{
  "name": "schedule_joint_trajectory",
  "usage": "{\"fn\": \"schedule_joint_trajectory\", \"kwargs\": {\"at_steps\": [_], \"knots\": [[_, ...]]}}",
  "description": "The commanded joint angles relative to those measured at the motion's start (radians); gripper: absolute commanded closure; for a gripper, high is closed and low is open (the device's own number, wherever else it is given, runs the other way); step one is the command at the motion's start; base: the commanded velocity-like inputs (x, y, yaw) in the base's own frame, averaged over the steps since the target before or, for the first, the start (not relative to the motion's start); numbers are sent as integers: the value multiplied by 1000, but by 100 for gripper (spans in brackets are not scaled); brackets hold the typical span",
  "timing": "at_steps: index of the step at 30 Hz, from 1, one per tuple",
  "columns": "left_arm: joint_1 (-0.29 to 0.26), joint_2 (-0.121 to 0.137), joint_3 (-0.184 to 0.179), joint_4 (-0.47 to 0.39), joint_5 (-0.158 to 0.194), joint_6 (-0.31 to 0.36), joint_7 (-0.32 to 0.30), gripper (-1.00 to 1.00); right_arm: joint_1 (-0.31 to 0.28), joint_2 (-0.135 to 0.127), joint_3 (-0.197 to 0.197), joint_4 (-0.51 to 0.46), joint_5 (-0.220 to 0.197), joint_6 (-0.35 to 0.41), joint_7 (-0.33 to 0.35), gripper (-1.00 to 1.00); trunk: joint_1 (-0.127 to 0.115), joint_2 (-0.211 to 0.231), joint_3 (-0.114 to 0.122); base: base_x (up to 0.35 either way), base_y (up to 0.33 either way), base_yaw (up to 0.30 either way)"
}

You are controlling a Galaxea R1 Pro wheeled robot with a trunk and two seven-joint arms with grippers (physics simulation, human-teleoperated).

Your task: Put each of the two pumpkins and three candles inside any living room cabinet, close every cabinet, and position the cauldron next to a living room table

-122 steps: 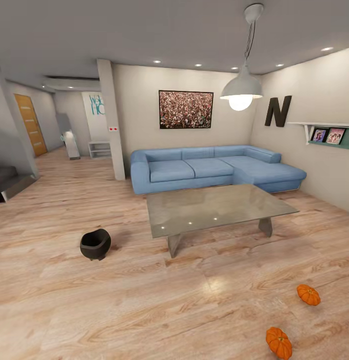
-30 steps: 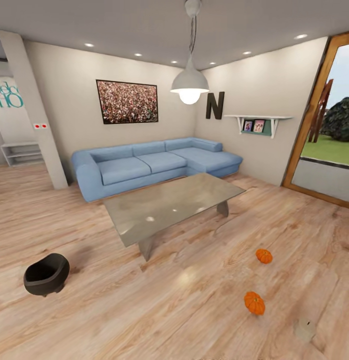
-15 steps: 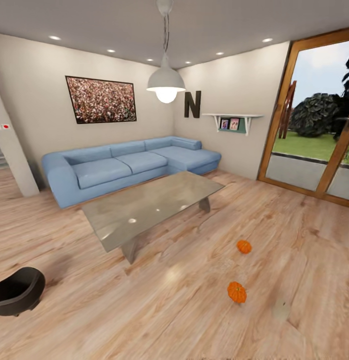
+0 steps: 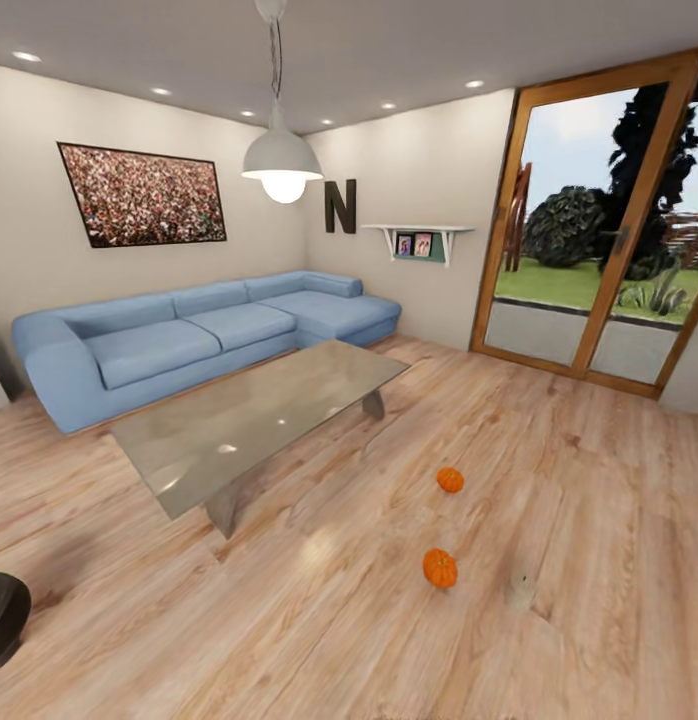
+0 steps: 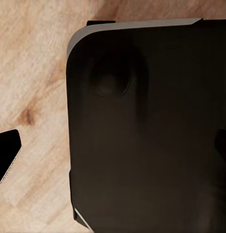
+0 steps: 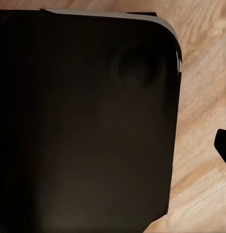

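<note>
Light wood-plank floor (image 4: 589, 480) is taking up most of the head view, planks running diagonally with a bit of glare near the middle. The low glass-topped table (image 4: 259, 420) is sitting on slanted grey legs in front of the blue corner sofa (image 4: 189, 335), which is hugging two walls. A white pendant lamp (image 4: 281, 165) is hanging lit above them, a framed crowd picture (image 4: 144, 195) is hanging over the sofa, and a dark letter N (image 4: 340, 206) is sitting beside a small wall shelf (image 4: 417, 240) with photos. Big wood-framed glass doors (image 4: 599, 230) are showing grass and bushes outside.

Both pumpkins are lying on the bare floor, well apart from the table: the far pumpkin (image 4: 450, 480) and the near pumpkin (image 4: 440, 568). One pale candle (image 4: 521, 590) is standing just beside the near one. The black cauldron (image 4: 4, 615) is peeking in at the left edge, cut off by the frame.

Each wrist view is looking down at a dark rounded-corner robot body panel (image 5: 151, 126) over the planks. Can't tell whether either end effector is open or closed.
</note>
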Motion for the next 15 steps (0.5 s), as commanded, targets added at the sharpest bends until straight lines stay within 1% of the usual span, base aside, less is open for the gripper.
{"fn": "schedule_joint_trajectory", "kwargs": {"at_steps": [1, 15], "knots": [[0, 0, 0, 0, 0, -2, -1, -100, -1, 0, -1, 1, 0, -3, 3, -100, 0, 0, -1, 0, 0, -274], [0, 5, -4, -2, -5, -1, 1, -100, -1, 1, -1, 1, -1, -7, 3, -100, 0, 0, -7, 0, 0, -274]]}}
